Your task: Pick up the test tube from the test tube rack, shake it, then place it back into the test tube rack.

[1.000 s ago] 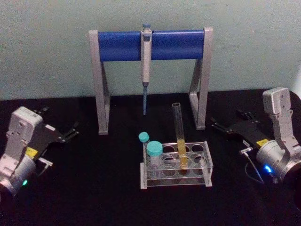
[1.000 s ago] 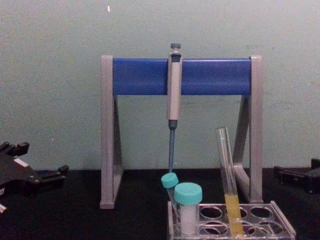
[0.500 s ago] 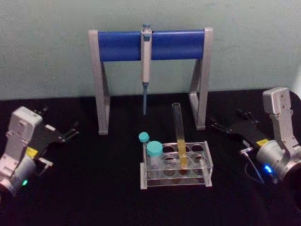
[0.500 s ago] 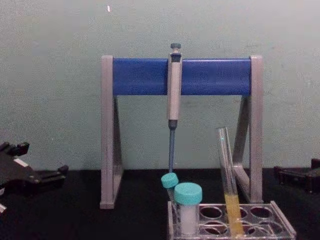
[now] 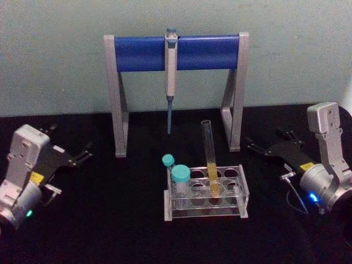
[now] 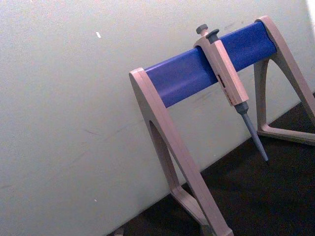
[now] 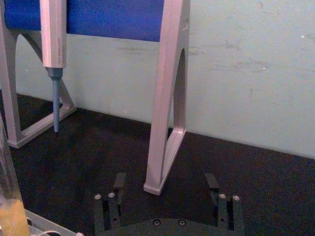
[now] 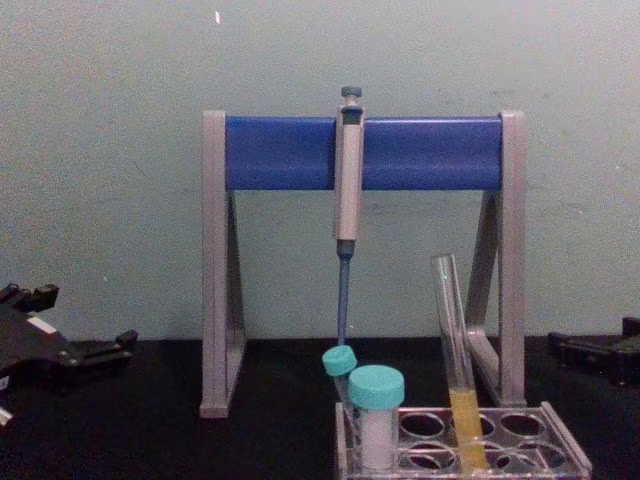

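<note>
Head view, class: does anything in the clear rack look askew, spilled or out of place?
Nothing is spilled. The tall uncapped glass tube with yellow liquid leans slightly in the clear plastic rack, and the smaller teal-capped tube tilts too. Both grippers, left and right, sit apart at the sides.

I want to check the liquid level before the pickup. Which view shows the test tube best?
The chest view: the test tube stands side-on against the pale wall, yellow liquid clear. The head view shows it foreshortened from above; the right wrist view catches an edge sliver.

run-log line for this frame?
phase: pre-grasp | test tube: in test tube rack | left gripper: open, left | right gripper: open, right
</note>
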Robot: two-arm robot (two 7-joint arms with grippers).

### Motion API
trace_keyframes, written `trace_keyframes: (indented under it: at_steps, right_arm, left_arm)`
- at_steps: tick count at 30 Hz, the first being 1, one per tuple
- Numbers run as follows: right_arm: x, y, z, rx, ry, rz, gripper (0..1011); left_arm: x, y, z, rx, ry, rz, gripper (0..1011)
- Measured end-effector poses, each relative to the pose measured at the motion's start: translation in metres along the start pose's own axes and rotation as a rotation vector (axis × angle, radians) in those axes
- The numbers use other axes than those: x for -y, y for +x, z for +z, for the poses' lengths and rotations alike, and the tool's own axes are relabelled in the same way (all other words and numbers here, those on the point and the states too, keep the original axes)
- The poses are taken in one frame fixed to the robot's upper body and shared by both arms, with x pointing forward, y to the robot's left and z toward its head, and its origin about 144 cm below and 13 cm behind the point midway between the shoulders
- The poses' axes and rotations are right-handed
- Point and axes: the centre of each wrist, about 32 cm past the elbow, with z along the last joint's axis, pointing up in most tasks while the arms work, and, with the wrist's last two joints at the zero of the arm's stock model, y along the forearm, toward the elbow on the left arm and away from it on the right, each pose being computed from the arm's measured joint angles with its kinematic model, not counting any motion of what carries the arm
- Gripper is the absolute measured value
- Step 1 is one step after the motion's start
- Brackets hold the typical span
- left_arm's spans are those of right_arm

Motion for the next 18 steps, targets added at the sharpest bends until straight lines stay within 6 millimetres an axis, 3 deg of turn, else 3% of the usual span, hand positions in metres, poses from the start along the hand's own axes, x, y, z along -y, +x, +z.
trace_keyframes:
  at_steps: [18]
  right_arm:
    - [0.0,0.0,0.0,0.0,0.0,0.0,1000]
  left_arm:
    - [0.0,0.0,0.0,0.0,0.0,0.0,1001]
